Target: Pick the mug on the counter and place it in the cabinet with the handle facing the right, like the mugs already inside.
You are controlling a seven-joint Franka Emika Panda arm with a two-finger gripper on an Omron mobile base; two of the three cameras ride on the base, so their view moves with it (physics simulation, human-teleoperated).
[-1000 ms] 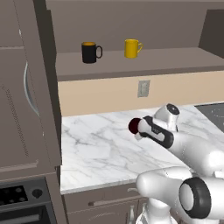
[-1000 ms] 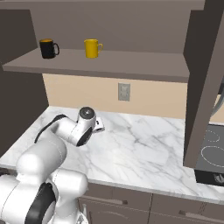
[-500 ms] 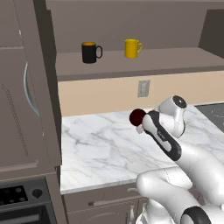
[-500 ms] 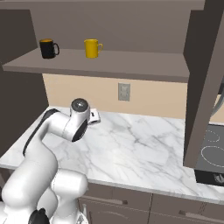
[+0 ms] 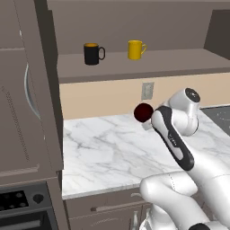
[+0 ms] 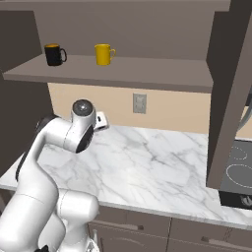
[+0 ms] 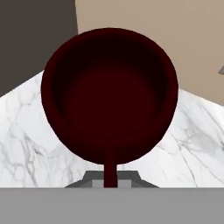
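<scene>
- Clamped on the handle [image 7: 109, 170] of the mug [image 7: 109, 96], our claw [image 7: 111, 183] is pinching that dark red loop between its nearly closed tips at 6 o'clock in the hand view.
- We are looking straight into the mug's open mouth there; its dark red bowl is sitting at the centre, with the handle running down toward 6 o'clock.
- We are seeing the mug [image 5: 143, 112] in the left base view as a dark red ball lifted clear of the desk [image 5: 108, 152], at the 10 o'clock side of the white wrist and in front of the beige wall.
- We are finding the wall socket [image 5: 147, 90] just beside the mug there, toward 12 o'clock.
- We are watching the white arm [image 6: 64, 138] in the right base view, rising from 7 o'clock and covering the mug, so we cannot tell its place from that side.
- We are noting the cabinet [image 5: 134, 67] shelf above the desk, carrying the black mug [image 5: 92, 53] at 11 o'clock and the yellow mug [image 5: 135, 49] at 12 o'clock, well apart from each other, both upright with handles to the right.
- We are spotting a dark stovetop [image 6: 236, 172] at 3 o'clock in the right base view.
</scene>
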